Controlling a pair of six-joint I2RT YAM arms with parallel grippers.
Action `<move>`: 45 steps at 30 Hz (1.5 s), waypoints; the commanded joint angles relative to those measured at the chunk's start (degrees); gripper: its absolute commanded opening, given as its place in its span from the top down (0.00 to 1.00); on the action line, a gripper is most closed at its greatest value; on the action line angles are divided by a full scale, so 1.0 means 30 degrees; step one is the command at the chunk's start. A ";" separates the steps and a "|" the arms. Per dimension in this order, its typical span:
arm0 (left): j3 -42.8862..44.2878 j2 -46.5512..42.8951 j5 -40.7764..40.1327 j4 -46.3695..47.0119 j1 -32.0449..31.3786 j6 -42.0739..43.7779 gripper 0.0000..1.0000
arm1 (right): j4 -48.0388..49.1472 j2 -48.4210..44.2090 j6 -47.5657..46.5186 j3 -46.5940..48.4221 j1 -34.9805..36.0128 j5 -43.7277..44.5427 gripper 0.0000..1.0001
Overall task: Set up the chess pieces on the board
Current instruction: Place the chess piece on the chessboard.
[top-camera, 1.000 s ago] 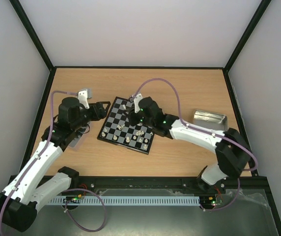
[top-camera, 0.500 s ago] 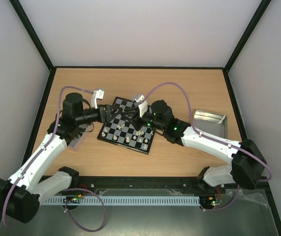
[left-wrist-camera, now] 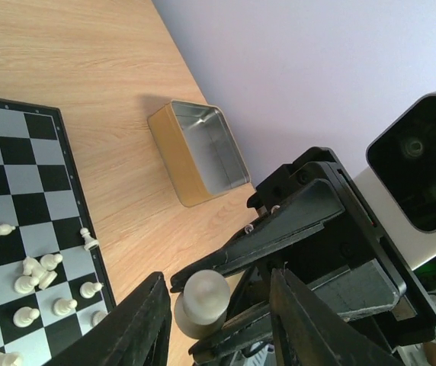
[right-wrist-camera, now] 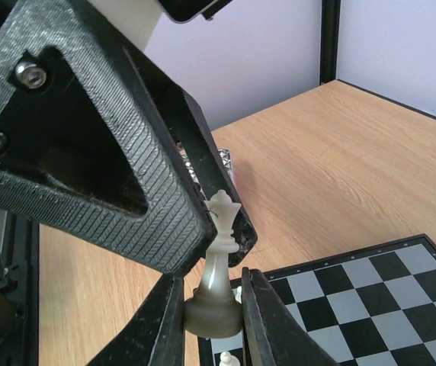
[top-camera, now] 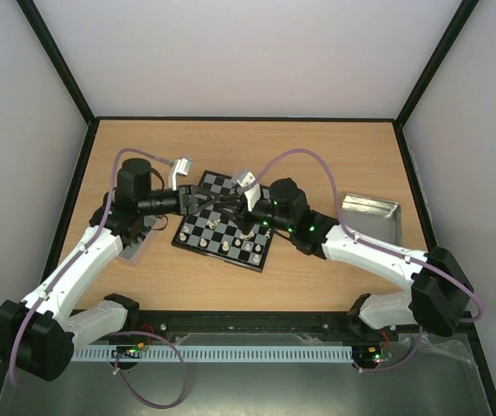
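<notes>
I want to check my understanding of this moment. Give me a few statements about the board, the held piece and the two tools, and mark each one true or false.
1. The right tool grips a cream chess piece by its base. True.
2. The left tool has its fingers on either side of that piece. True.
3. The board lies square to the edges of the table. False: it is turned at an angle.
4. The metal tray holds black pieces. False: no pieces show inside it.
</notes>
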 commanded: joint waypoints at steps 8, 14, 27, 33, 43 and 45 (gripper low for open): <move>0.1586 0.0792 0.3235 -0.1853 0.0348 0.0734 0.75 | -0.0479 -0.1188 -0.3345 -0.0278 0.0070 -0.1076 0.88; 0.2106 0.1345 0.3515 -0.3206 0.0339 0.1673 0.78 | -0.2214 -0.0959 -0.4471 0.0349 0.0056 -0.1841 0.89; 0.2032 0.0604 -0.3297 -0.4522 0.0360 0.2577 0.93 | -0.1336 -0.1308 -0.1960 -0.0071 0.0054 0.0427 0.40; 0.1785 0.0376 -1.1822 -0.5788 -0.0304 0.2925 0.93 | 0.1304 -0.2630 0.1268 -0.2147 0.0052 0.4368 0.25; 0.1770 0.2636 -2.0345 -0.7341 -0.6405 0.2250 0.93 | -0.2422 -0.1409 0.9290 -0.1164 0.0048 1.5257 0.24; 0.1546 0.2932 -2.0869 -0.7387 -0.7234 0.1885 0.93 | -0.2852 -0.1152 1.0172 -0.1246 0.0051 1.6215 0.25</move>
